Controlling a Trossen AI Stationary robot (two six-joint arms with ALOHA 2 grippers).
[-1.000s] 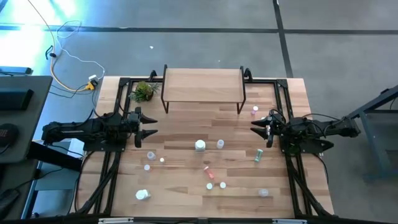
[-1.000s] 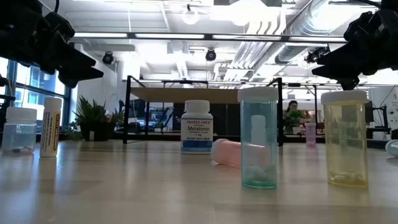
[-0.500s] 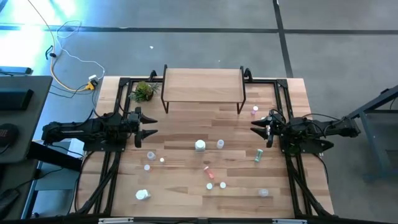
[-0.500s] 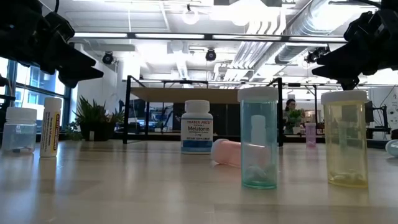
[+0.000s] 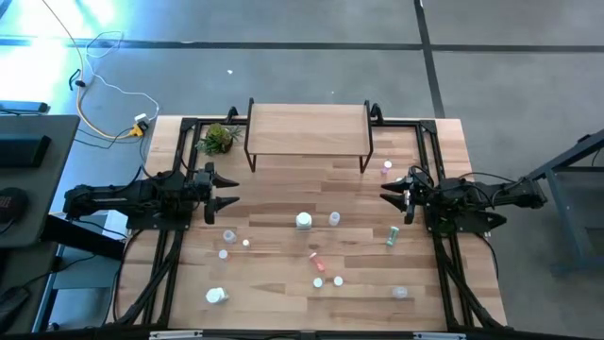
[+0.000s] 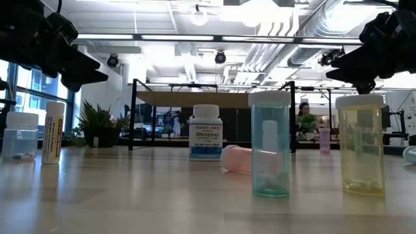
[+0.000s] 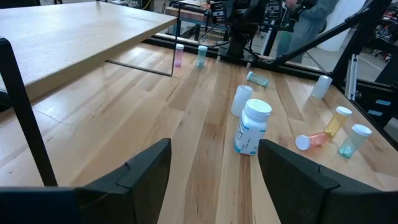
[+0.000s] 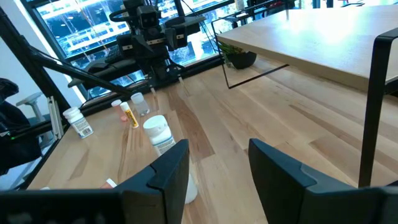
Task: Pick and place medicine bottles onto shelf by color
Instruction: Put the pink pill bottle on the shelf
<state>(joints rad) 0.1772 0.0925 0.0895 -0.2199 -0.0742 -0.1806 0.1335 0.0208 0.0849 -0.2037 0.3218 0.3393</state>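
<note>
Medicine bottles lie scattered over the middle and near part of the table. Among them are a white jar (image 5: 304, 221), a pink bottle (image 5: 386, 169) by the shelf's right leg, a green bottle (image 5: 392, 237) on its side, and a pink one (image 5: 316, 260) lying down. The light-wood shelf (image 5: 307, 132) stands on its black legs at the far edge, nothing on top. My left gripper (image 5: 229, 189) hovers open at the table's left side. My right gripper (image 5: 387, 194) hovers open at the right side. Both point toward the middle, above the table, with nothing between the fingers (image 7: 149, 171) (image 8: 168, 171).
A small potted plant (image 5: 217, 139) stands left of the shelf. Black frame rails (image 5: 170, 255) run along both table sides. More small bottles stand near the front edge (image 5: 216, 296) (image 5: 400, 293). Bare wood (image 5: 283, 184) lies between the shelf and the bottles. A person shows far behind in the room (image 6: 303, 117).
</note>
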